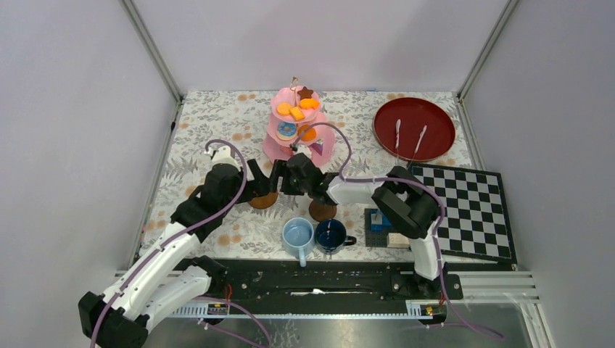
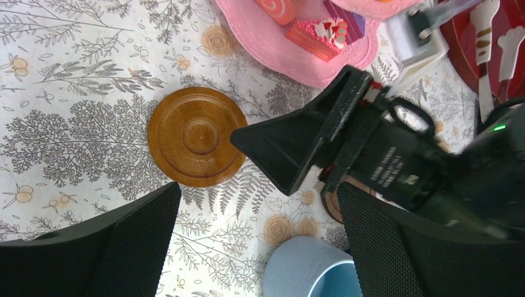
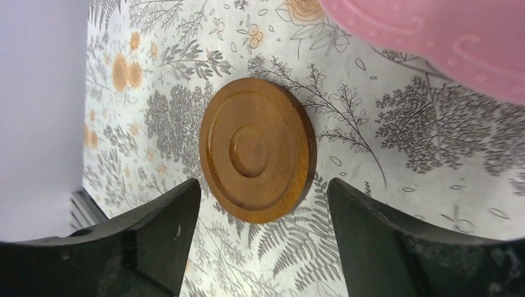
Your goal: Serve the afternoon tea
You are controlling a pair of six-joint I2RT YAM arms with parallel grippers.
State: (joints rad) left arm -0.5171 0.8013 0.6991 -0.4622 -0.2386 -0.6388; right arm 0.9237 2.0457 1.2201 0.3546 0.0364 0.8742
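Two saucers are out on the floral cloth (image 1: 217,116), from what I can see. The left saucer (image 3: 257,158) lies flat just in front of the stand (image 1: 296,123), which has pastries (image 1: 297,110) on its tiers. The right saucer (image 1: 323,210) is near it, partly under my right arm. My right gripper (image 3: 265,185) hangs over the left saucer, jaws apart, holding nothing. The left gripper (image 2: 259,192) is right beside it, jaws wide apart too, empty. The light mug (image 1: 298,235) and dark mug (image 1: 331,235) stand touching by the near edge. Off to the right are blocks (image 1: 377,221), a board (image 1: 464,210) and a red tray (image 1: 413,128).
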